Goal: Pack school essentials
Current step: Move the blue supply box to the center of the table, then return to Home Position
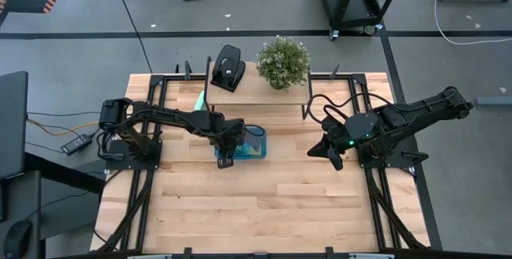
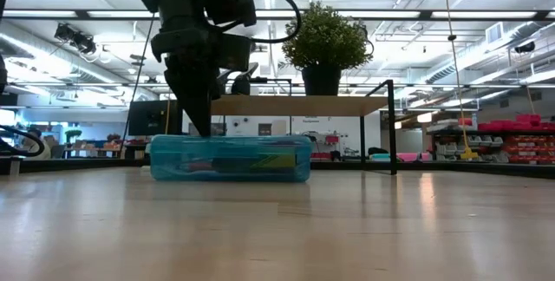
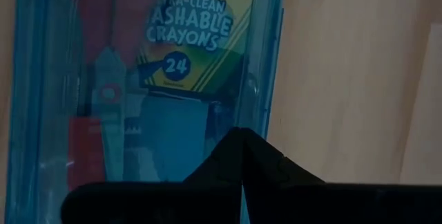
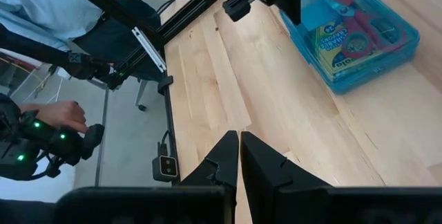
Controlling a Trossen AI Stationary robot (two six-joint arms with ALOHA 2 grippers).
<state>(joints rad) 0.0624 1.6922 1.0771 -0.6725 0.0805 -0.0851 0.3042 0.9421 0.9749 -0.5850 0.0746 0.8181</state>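
Left end effector (image 1: 226, 161) closed, tips on blue case (image 1: 254, 149) lid.

Yellow-green crayon box (image 3: 190, 37), red-handled scissors (image 3: 97, 99) flat inside closed blue case (image 1: 254, 149), mid-table.

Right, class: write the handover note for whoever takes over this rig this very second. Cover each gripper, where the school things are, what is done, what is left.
Left gripper: shut, down at the near-left corner of the blue pencil case; nothing visibly held.
Right gripper: shut, empty, waiting over bare table to the right.
Things: crayon box and red-handled scissors lie inside the case, mid-table. Other contents cannot be made out.
Done: apart from a mint-green item by the left end of the shelf, no loose stationery shows on the table, so packing looks complete.
Left: probably only checking that the lid is closed and drawing the left arm back. Hole punch and plant sit on the back shelf.
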